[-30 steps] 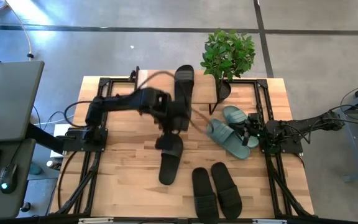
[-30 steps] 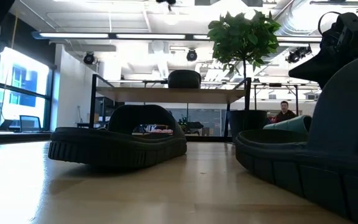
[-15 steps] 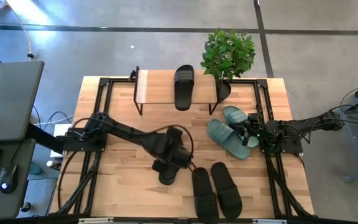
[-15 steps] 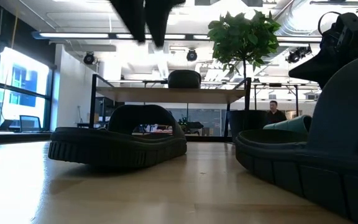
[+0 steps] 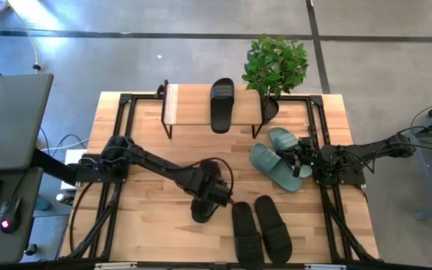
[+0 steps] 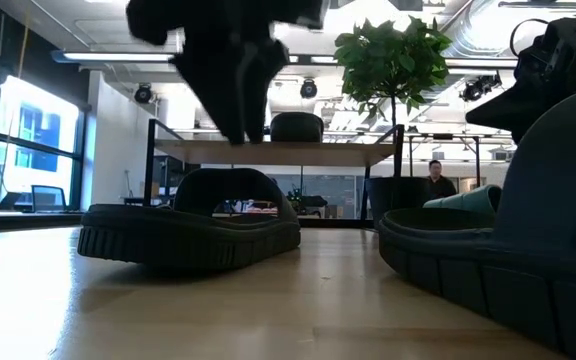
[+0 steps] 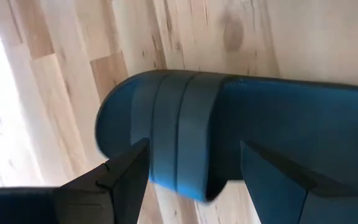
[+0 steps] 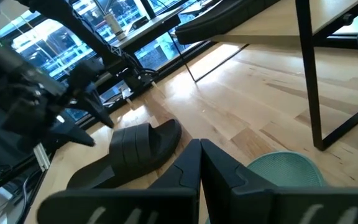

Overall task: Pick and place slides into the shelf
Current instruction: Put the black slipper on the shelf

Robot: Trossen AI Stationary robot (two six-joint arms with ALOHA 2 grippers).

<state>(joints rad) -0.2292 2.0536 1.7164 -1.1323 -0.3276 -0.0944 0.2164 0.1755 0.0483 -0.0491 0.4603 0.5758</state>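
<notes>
Left gripper point(image 5: 210, 196) positioned over lone black slide point(image 5: 203, 208) at table point(image 5: 148, 217) centre-front, fingers point(image 7: 126, 180) spread wide, one each side of strap, not clamped; slide flat on wood. Right gripper point(image 8: 201, 163) parked at right table edge, fingers pressed together, empty, just beside green pair. Largest to smallest: wooden table w/ black frame rails; shelf point(image 5: 193, 105) at far edge, plank top on thin black legs, carrying one black slide point(image 5: 221, 104) near its right half, lengthwise front-to-back; potted plant point(image 5: 274, 66) just right of shelf. Green slides point(image 5: 274, 166) lying skewed, overlapping, right of centre, near right gripper. Black pair point(image 5: 261, 229) side by side at front edge, just right of slide under left gripper. Person point(image 6: 434, 180) visible in room beyond, low view.
</notes>
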